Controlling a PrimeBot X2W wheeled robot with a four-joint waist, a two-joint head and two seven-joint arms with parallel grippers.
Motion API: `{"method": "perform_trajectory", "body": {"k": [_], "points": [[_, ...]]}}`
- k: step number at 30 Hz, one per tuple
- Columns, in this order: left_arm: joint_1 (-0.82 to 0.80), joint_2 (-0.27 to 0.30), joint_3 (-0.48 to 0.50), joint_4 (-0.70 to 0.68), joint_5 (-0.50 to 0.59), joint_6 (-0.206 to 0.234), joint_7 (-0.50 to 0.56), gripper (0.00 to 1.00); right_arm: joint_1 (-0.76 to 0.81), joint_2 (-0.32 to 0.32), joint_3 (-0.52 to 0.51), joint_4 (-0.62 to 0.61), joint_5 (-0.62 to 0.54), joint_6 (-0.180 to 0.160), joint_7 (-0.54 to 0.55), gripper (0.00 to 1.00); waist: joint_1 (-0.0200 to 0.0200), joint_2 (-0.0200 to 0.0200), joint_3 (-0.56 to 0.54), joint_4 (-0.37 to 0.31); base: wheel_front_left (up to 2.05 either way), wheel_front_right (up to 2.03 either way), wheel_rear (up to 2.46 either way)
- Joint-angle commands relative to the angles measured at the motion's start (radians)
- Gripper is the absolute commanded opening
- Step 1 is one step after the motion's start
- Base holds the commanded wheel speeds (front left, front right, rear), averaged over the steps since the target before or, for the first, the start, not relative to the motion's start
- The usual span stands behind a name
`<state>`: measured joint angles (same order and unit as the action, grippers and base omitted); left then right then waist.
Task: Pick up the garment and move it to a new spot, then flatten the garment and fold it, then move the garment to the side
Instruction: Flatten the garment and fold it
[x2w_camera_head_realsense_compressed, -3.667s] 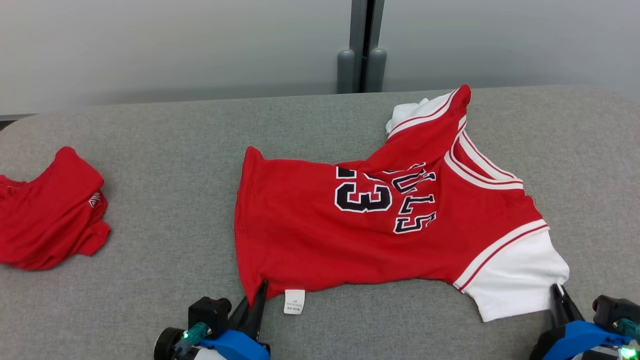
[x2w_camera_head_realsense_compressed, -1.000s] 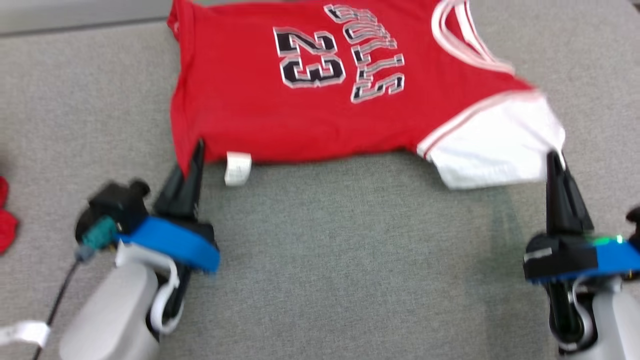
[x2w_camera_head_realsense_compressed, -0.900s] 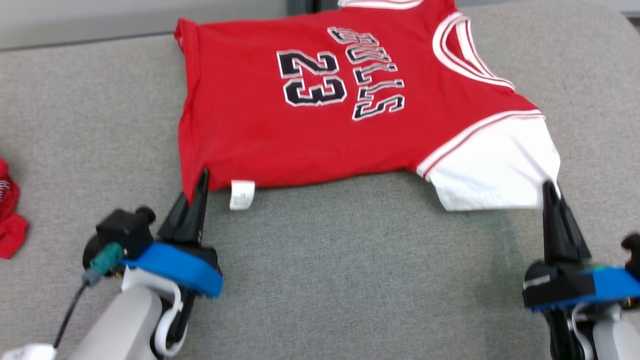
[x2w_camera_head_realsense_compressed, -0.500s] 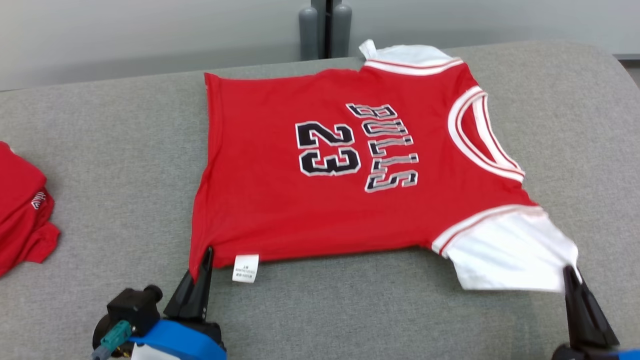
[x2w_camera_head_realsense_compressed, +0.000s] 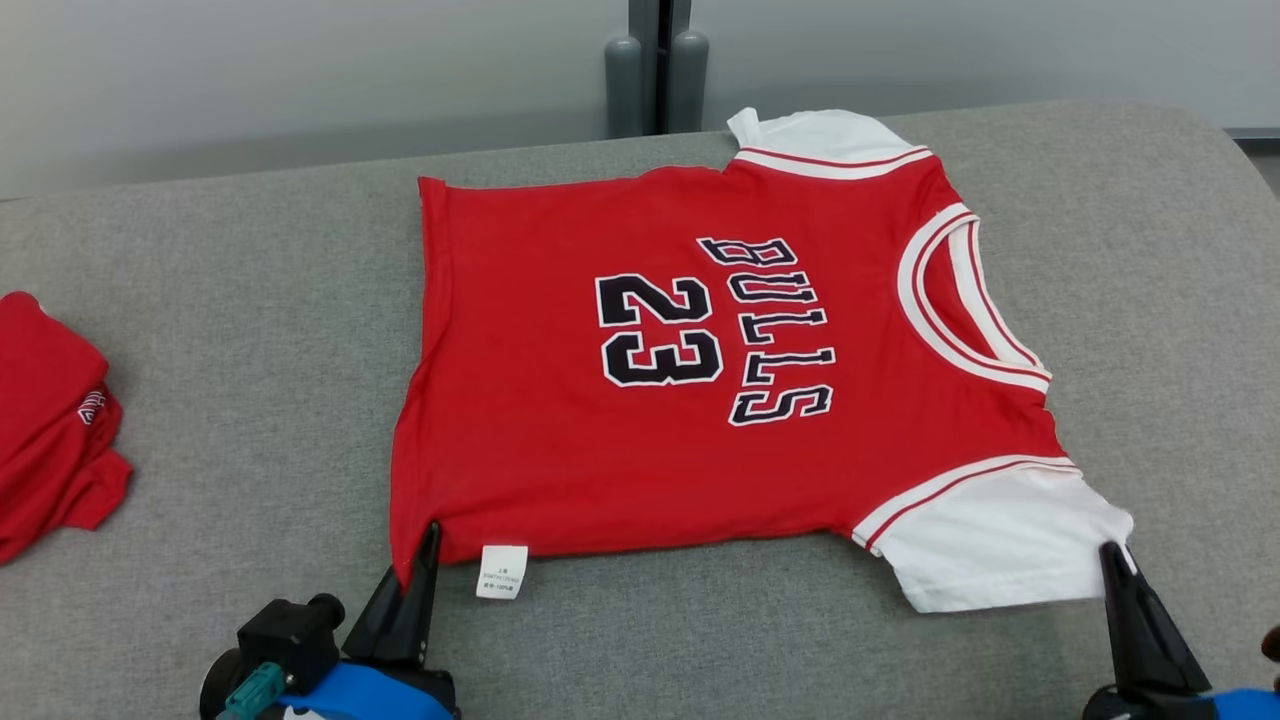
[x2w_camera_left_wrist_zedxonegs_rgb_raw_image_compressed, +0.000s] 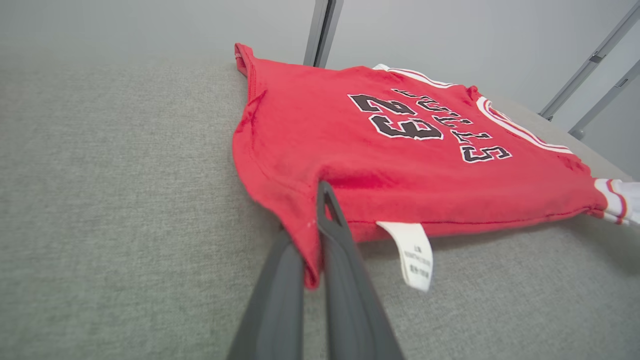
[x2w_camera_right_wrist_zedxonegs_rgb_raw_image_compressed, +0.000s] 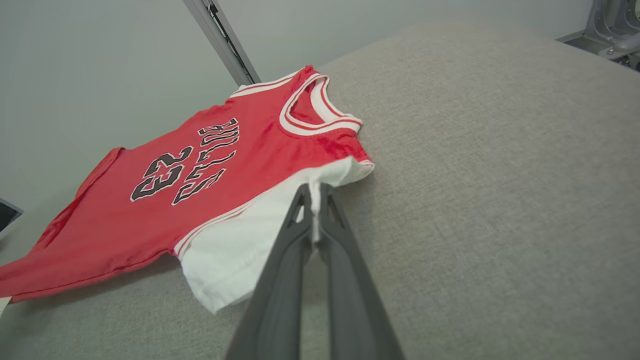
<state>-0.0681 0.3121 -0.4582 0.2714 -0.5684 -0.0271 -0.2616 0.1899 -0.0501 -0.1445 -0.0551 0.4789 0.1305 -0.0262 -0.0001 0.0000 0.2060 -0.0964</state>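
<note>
Two shallow bites: left pincer (x2w_camera_head_realsense_compressed: 429, 533) clamps the jersey (x2w_camera_head_realsense_compressed: 690, 430) at its hem corner (x2w_camera_head_realsense_compressed: 405, 548), right pincer (x2w_camera_head_realsense_compressed: 1108, 552) the sleeve (x2w_camera_head_realsense_compressed: 1000, 545); a hard pull may slip either, rumpling it.

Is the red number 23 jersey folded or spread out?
Spread out. The red jersey lies open on the grey padded surface, its number and whole neckline showing.

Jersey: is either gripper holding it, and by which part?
Both. The left gripper pinches the jersey at its red hem corner beside the white label; the right gripper pinches the near white sleeve.
</note>
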Motion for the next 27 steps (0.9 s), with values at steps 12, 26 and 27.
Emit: {"method": "perform_trajectory", "body": {"k": [12,26,27], "points": [[-0.104,0.016,-0.021,0.033,0.032,-0.023,0.010,0.00,-0.283,-0.010,0.008,0.102,-0.089,0.001,0.083,0.00,0.0001,0.0000,0.016,-0.006,0.00,0.00,0.00],[-0.221,0.044,-0.043,0.024,0.056,-0.040,0.058,0.00,-0.710,-0.101,0.018,0.484,-0.147,0.001,0.053,0.00,0.0001,0.0000,0.085,0.023,0.00,0.00,0.00],[-0.221,0.044,-0.043,0.024,0.056,-0.040,0.058,0.00,-0.710,-0.101,0.018,0.484,-0.147,0.001,0.053,0.00,0.0001,0.0000,0.085,0.023,0.00,0.00,0.00]]}}
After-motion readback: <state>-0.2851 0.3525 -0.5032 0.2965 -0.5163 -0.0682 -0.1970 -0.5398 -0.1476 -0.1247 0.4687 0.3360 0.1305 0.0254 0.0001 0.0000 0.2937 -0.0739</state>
